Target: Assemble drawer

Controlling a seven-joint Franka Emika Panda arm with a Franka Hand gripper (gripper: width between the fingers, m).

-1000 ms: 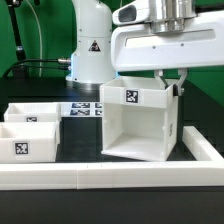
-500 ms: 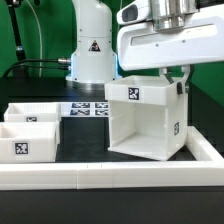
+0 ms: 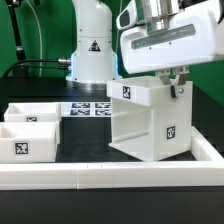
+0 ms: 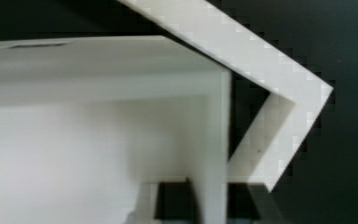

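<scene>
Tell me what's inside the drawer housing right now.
Through its open side, the housing shows only bare white inner walls, no tray. The near tray and far tray sit outside it. Whatever lies behind its tagged wall is hidden.

White housing (image 3: 138,128) and white trays (image 3: 38,126) carry black-and-white square tags (image 3: 127,92)

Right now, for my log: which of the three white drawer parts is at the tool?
The tall housing, under the tool; both low trays lie apart at the exterior view's left.
</scene>
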